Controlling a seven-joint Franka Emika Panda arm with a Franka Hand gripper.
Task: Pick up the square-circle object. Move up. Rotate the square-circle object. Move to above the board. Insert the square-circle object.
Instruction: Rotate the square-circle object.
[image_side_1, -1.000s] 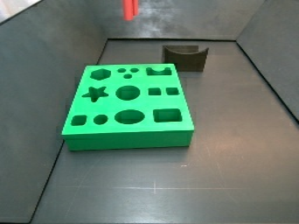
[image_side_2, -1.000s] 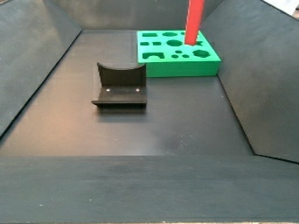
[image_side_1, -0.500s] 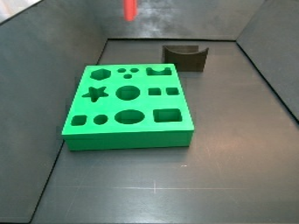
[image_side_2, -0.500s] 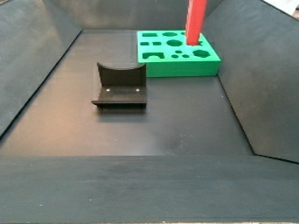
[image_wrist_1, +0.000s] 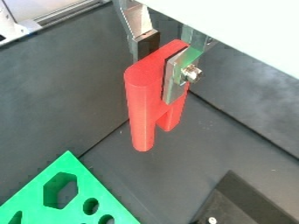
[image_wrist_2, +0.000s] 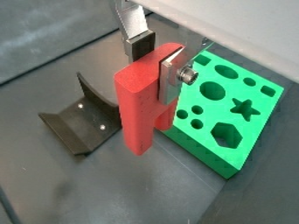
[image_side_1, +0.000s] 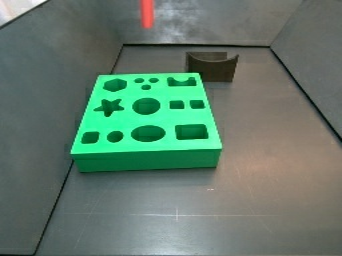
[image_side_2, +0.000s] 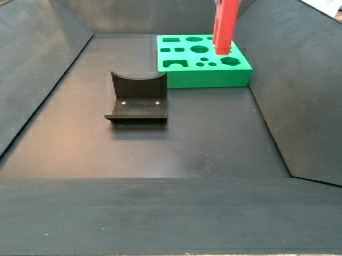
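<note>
Red and upright, the square-circle object (image_wrist_2: 142, 103) is clamped near its top between the silver fingers (image_wrist_2: 172, 75) of the gripper (image_wrist_1: 162, 59), high above the floor. In a side view it hangs at the board's (image_side_1: 144, 118) twelve o'clock edge; in a wrist view the fixture (image_wrist_2: 77, 124) sits at the peg's nine o'clock. I judge the lowering beyond the board is in hand. Next comes a straight descent toward the floor beyond the board. Wrist points down, peg vertical.
</note>
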